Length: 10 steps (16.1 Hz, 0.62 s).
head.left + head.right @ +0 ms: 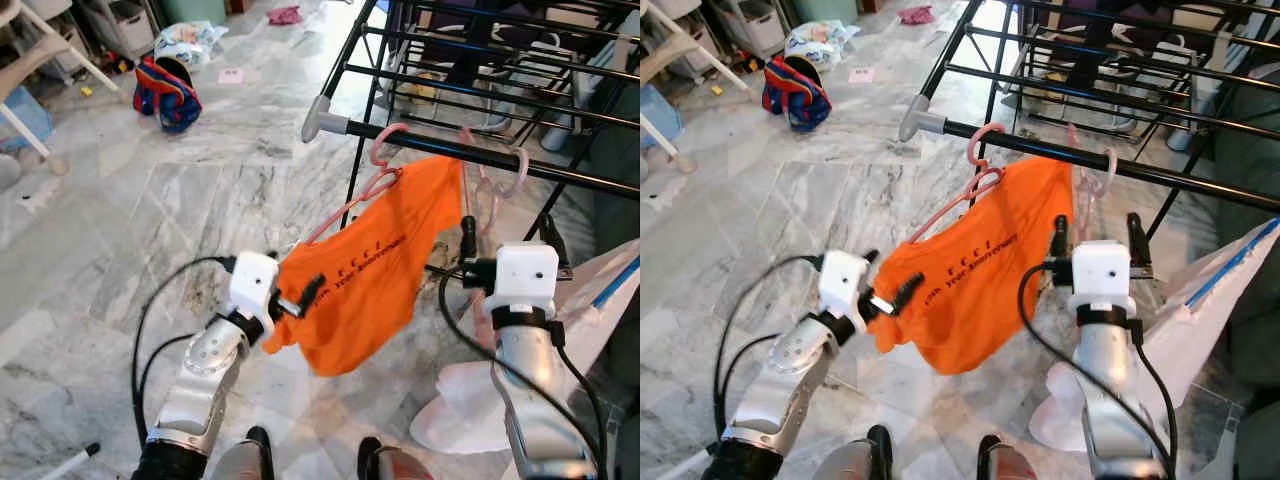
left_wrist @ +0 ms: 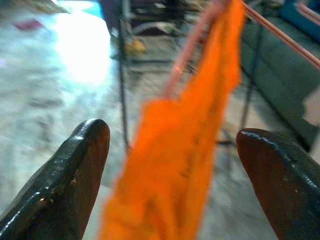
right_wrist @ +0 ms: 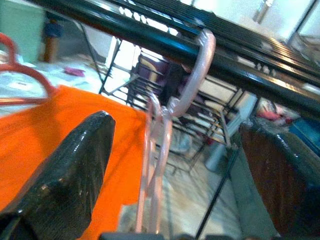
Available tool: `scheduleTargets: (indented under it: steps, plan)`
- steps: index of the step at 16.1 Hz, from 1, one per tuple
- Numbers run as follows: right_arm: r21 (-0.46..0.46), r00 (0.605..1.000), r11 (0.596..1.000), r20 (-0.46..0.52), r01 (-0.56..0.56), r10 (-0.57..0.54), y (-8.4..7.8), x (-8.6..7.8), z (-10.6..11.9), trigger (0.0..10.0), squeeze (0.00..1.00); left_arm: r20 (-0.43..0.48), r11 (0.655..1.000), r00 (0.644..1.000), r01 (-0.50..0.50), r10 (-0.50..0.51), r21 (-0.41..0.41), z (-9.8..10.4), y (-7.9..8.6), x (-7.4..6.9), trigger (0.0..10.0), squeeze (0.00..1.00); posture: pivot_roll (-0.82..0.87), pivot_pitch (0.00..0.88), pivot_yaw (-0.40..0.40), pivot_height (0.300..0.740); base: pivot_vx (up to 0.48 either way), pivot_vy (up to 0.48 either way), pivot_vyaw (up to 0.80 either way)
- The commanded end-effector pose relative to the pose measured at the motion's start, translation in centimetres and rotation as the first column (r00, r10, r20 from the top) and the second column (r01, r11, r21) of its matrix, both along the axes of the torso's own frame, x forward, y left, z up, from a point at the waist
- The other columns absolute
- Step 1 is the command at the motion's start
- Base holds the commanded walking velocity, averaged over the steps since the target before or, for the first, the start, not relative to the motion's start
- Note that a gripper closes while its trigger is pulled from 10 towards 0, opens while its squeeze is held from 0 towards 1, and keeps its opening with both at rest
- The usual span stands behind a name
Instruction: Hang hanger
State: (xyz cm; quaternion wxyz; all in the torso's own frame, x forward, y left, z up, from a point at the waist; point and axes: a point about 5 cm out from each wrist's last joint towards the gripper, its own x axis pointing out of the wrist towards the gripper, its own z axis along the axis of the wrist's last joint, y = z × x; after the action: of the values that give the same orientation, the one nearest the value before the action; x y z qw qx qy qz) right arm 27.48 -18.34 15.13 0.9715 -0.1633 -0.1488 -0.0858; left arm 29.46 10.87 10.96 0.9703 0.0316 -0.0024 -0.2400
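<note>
Hanging off the rack's front bar [image 1: 450, 145], the pink hanger [image 1: 378, 160] has its hook over the bar and carries the orange shirt [image 1: 375, 270], so the hang looks done or nearly. Left gripper [image 1: 300, 297] sits at the shirt's lower edge below the bar, fingers spread with cloth between, not clamped. Right gripper [image 1: 1095, 232] is open just under the bar beside a second, empty pink hanger [image 3: 170, 120], touching nothing.
</note>
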Motion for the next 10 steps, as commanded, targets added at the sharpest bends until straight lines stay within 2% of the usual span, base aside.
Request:
scheduleTargets:
  steps: [1, 2, 5, 7, 8, 9, 10]
  plan:
    - [0.006, 1.000, 1.000, -0.026, -0.010, 0.010, -0.1, -0.5, -0.3, 10.0, 1.00, 0.032, 0.999, 0.998, -0.046, 0.046, 0.018, 0.2, 0.6, -0.3, 10.0, 0.00, 0.03, 0.239, -0.006, 0.740, 0.000, 0.000, 0.00]
    - [0.021, 0.999, 1.000, -0.046, -0.002, 0.003, -0.4, -0.7, -0.6, 10.0, 0.00, 0.041, 0.996, 0.996, -0.083, 0.082, 0.027, 0.1, 1.1, -0.5, 10.0, 0.00, 0.03, 0.238, -0.007, 0.740, 0.000, 0.000, 0.00]
    - [0.045, 0.994, 0.999, -0.104, 0.025, -0.020, -1.2, -1.2, -1.3, 10.0, 0.00, 0.065, 0.984, 0.984, -0.171, 0.168, 0.052, -0.1, 2.2, -0.6, 10.0, 0.00, 0.02, 0.234, -0.019, 0.740, 0.000, 0.000, 0.00]
    - [0.008, 0.988, 0.997, -0.136, 0.073, -0.071, -1.7, -1.3, -1.9, 10.0, 0.00, 0.071, 0.978, 0.978, -0.201, 0.197, 0.052, 0.0, 2.5, -0.7, 10.0, 0.00, 0.01, 0.229, -0.018, 0.740, 0.000, 0.000, 0.00]
    - [0.024, 0.986, 0.999, -0.163, 0.029, -0.025, -1.4, -1.4, -2.4, 10.0, 0.33, 0.071, 0.979, 0.979, -0.195, 0.190, 0.066, -0.2, 2.4, -0.8, 10.0, 0.00, 0.01, 0.223, -0.015, 0.740, 0.000, 0.000, 0.00]
    - [0.024, 0.981, 0.999, -0.192, 0.030, -0.025, -1.4, -1.5, -2.7, 10.0, 1.00, 0.070, 0.977, 0.979, -0.195, 0.190, 0.080, -0.5, 2.3, -0.7, 10.0, 0.00, 0.01, 0.218, -0.010, 0.740, 0.000, 0.000, 0.00]
    - [0.016, 0.980, 1.000, -0.200, 0.026, -0.022, -1.3, -1.4, -2.9, 10.0, 1.00, 0.076, 0.978, 0.980, -0.191, 0.185, 0.088, -0.5, 2.2, -0.5, 10.0, 0.00, 0.01, 0.213, -0.006, 0.740, 0.000, 0.000, 0.00]
